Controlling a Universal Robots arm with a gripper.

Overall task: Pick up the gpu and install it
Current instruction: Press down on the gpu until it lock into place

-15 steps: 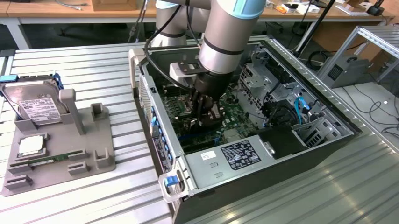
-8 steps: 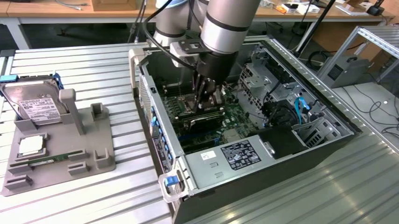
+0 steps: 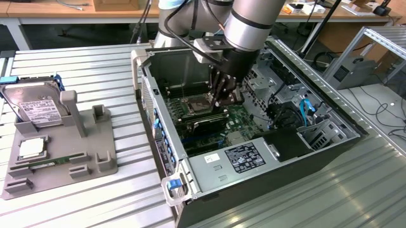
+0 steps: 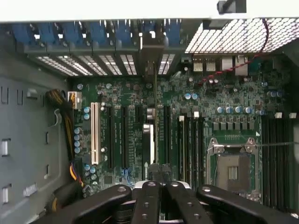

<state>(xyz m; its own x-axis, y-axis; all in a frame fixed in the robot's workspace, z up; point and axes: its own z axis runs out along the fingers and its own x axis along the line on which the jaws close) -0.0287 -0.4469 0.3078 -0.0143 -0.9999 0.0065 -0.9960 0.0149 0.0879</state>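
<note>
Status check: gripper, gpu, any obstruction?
Gripper shut on gpu. Card edge-on above motherboard slots inside the case. No obstruction seen.

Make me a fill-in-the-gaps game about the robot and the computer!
1. The gripper is ____ on the gpu.
2. The gpu stands on edge over the green ____ inside the computer case.
3. The silver hard drive sits in a grey ____ on the table.

Missing words: shut; motherboard; holder

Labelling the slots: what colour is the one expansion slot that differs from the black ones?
White, clearest in the wrist view.
</note>
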